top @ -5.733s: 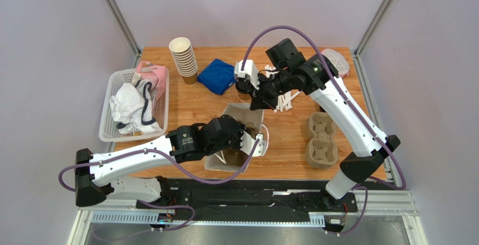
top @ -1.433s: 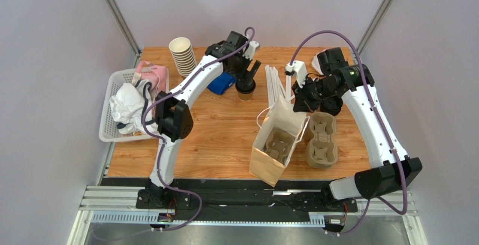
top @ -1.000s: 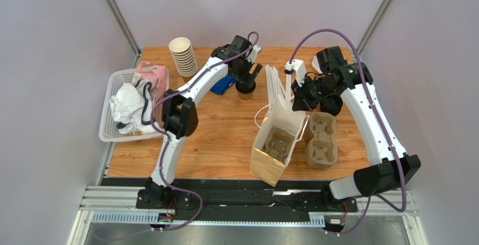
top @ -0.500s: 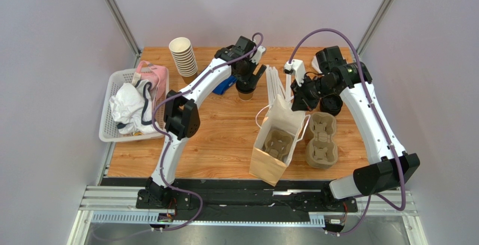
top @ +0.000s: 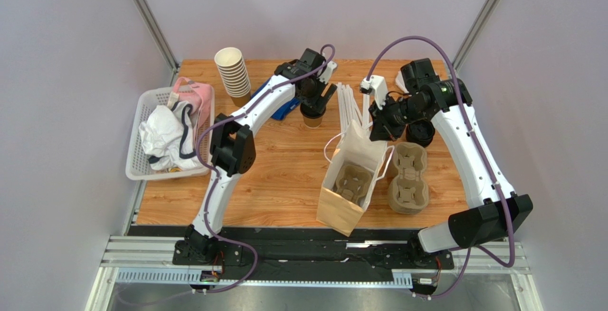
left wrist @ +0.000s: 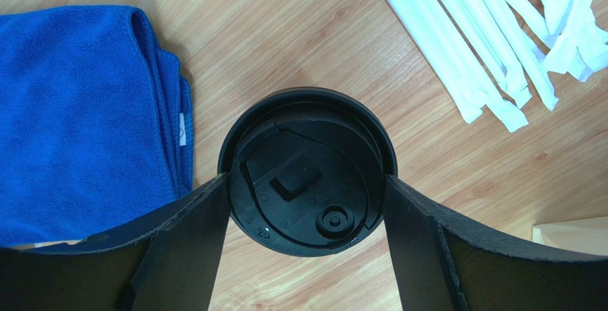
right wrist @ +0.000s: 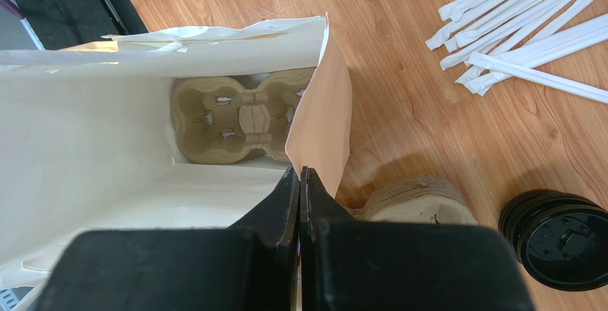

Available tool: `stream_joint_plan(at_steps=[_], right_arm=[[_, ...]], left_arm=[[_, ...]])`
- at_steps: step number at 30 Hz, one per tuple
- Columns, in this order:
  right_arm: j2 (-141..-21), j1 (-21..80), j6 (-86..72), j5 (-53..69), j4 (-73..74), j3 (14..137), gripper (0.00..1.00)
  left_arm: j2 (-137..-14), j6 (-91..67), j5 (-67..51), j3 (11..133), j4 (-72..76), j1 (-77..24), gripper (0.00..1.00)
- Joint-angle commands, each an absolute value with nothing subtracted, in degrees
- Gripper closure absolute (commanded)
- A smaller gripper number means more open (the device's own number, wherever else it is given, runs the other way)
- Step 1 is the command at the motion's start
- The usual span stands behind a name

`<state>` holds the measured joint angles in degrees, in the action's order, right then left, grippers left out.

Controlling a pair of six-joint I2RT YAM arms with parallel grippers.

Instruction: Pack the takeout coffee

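The takeout coffee (top: 311, 119), a brown paper cup with a black lid (left wrist: 307, 172), stands on the table behind the bag. My left gripper (top: 314, 109) reaches over it from above. In the left wrist view its fingers (left wrist: 193, 233) sit at both sides of the lid's rim, but my left gripper (left wrist: 307, 180) is still open. My right gripper (right wrist: 300, 172) is shut on the top edge of the paper bag (right wrist: 85, 147), holding it open (top: 372, 130). A pulp cup carrier (right wrist: 239, 119) lies at the bottom of the bag (top: 335, 208).
White wrapped straws (top: 350, 101) lie between the cup and my right arm. A blue cloth (left wrist: 78, 111) lies left of the cup. A second carrier (top: 408, 179) and black lids (top: 421, 133) sit right of the bag. Stacked cups (top: 234, 76) and a white basket (top: 135, 161) stand at the left.
My left gripper has come down over the cup and its fingers have opened to either side of the lid. My right gripper has kept hold of the bag's edge and moved to the right.
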<state>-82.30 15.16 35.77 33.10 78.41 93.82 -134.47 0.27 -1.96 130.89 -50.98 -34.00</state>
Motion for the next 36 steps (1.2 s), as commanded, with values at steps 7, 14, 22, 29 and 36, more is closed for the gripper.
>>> stream_joint_plan(at_steps=[7,14,22,29,36], right_arm=[[-82.44,14.94,35.16,33.75,89.21,95.1,1.0],[-82.62,14.94,35.24,33.75,89.3,95.36,1.0],[-82.79,14.85,35.51,34.01,89.21,95.8,1.0],[-83.23,15.03,36.56,34.54,89.74,97.2,1.0],[-84.11,15.64,37.27,35.59,89.91,98.43,1.0]], left_arm=[[-135.88,2.11,-0.09,130.34,-50.8,-34.63,0.16],[-136.41,4.22,-0.17,130.43,-53.61,-34.54,0.22],[-126.31,4.57,-2.46,126.65,-53.35,-34.54,0.62],[-107.97,11.23,-8.34,112.11,-53.09,-34.63,0.64],[-90.02,17.31,-14.32,85.46,-47.82,-34.63,0.59]])
